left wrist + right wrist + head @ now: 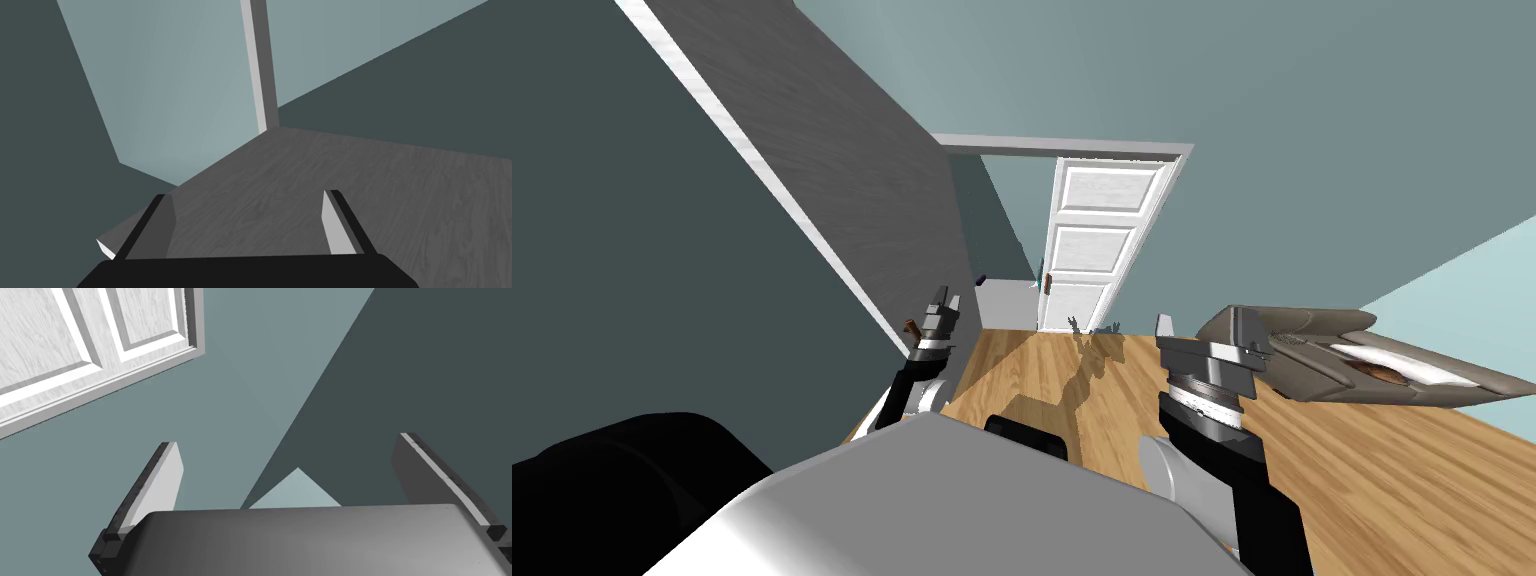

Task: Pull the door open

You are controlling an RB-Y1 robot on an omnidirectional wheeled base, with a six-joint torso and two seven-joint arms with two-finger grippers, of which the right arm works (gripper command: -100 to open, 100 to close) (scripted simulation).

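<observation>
Now the left gripper (248, 195) hovers, blades spread and empty, close over the dark grey wood-grained door (380, 200), small brown handle (912, 327) just beside; right gripper (287, 440) gapes too.

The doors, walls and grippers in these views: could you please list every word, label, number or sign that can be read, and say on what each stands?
None: no view holds a readable word, label, brand, number or sign.
The grey wood-grained door, the white panelled door, the blue-grey wall, the grey sofa, the left gripper and the right gripper all show plain, unmarked surfaces.
</observation>
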